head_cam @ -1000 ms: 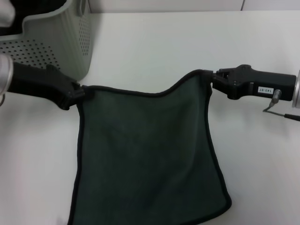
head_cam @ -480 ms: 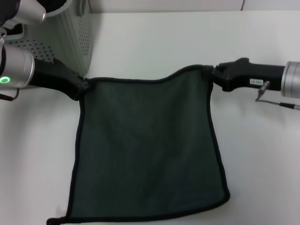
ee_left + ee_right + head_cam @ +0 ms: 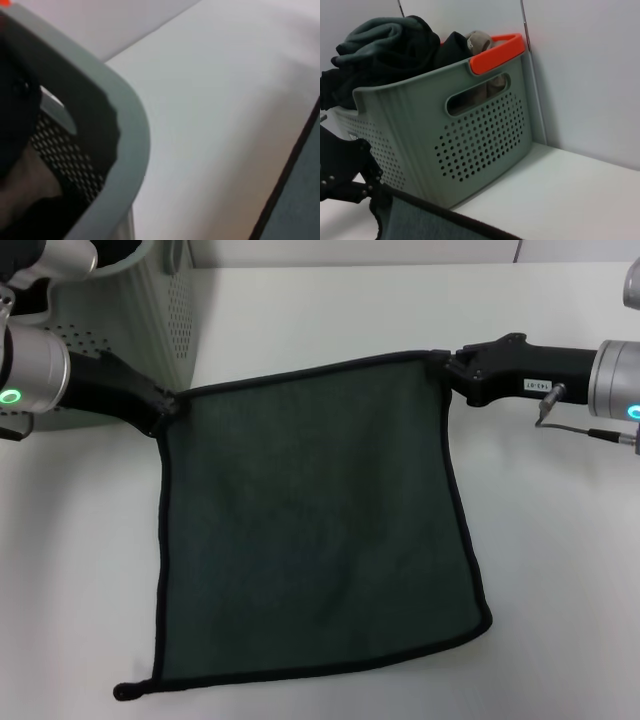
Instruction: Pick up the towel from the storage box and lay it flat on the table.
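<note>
on the white table [image 3: 320,320], the towel [image 3: 315,540] beside the storage box [image 3: 485,130].

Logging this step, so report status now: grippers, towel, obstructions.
Left gripper and right gripper each pinch a far corner. Towel spread green side up on the table, beside the storage box. No obstructions.

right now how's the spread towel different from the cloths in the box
The towel lies spread open on the table, dark green side up, its far corners pinched by the left gripper and right gripper. The cloths sit bunched and heaped in the storage box, untouched. Both look plush and dark.
</note>
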